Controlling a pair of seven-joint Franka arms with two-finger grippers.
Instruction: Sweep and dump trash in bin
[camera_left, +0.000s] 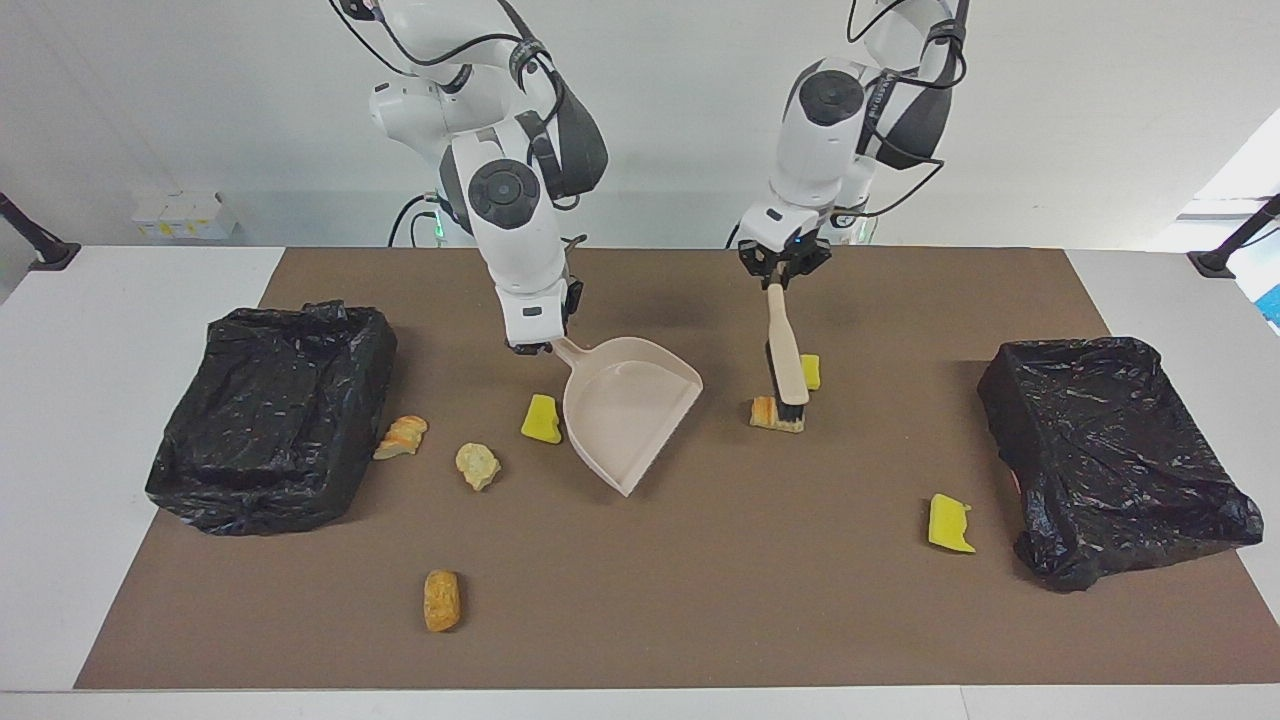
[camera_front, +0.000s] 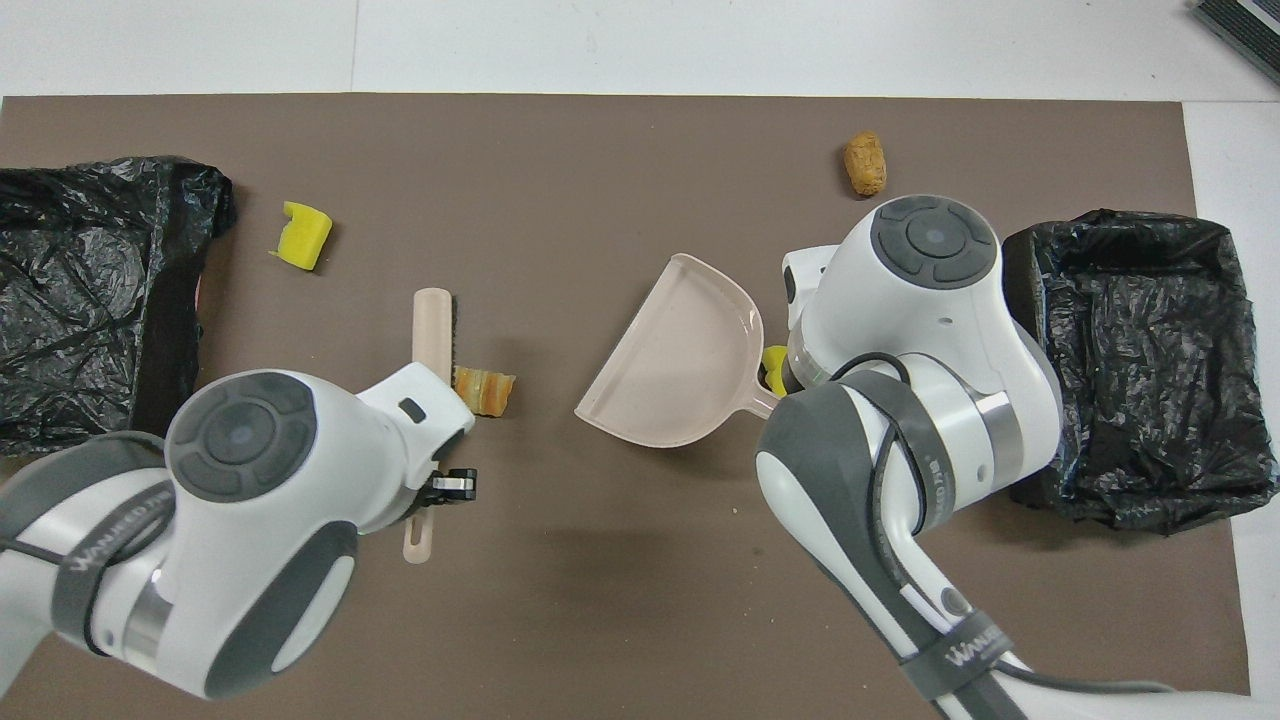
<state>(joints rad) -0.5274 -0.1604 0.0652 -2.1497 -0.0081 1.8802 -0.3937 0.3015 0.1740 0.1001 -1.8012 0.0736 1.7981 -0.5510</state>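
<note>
My right gripper (camera_left: 547, 344) is shut on the handle of the beige dustpan (camera_left: 625, 415) (camera_front: 675, 370), whose mouth is turned toward the left arm's end of the table. A yellow wedge (camera_left: 541, 419) lies beside the pan. My left gripper (camera_left: 779, 272) is shut on the beige brush (camera_left: 788, 365) (camera_front: 434, 325), which is held level, well above a striped pastry (camera_left: 771, 413) (camera_front: 486, 391) and a small yellow wedge (camera_left: 811, 372). More trash lies apart: a pastry (camera_left: 401, 437), a pale piece (camera_left: 477, 465), a brown roll (camera_left: 441, 600) (camera_front: 865, 163) and a yellow wedge (camera_left: 950, 523) (camera_front: 303, 236).
Two bins lined with black bags (camera_front: 1135, 370) stand on the brown mat, one at the right arm's end (camera_left: 270, 420) and one at the left arm's end (camera_left: 1110, 450) (camera_front: 90, 300). White table (camera_left: 90, 330) surrounds the mat.
</note>
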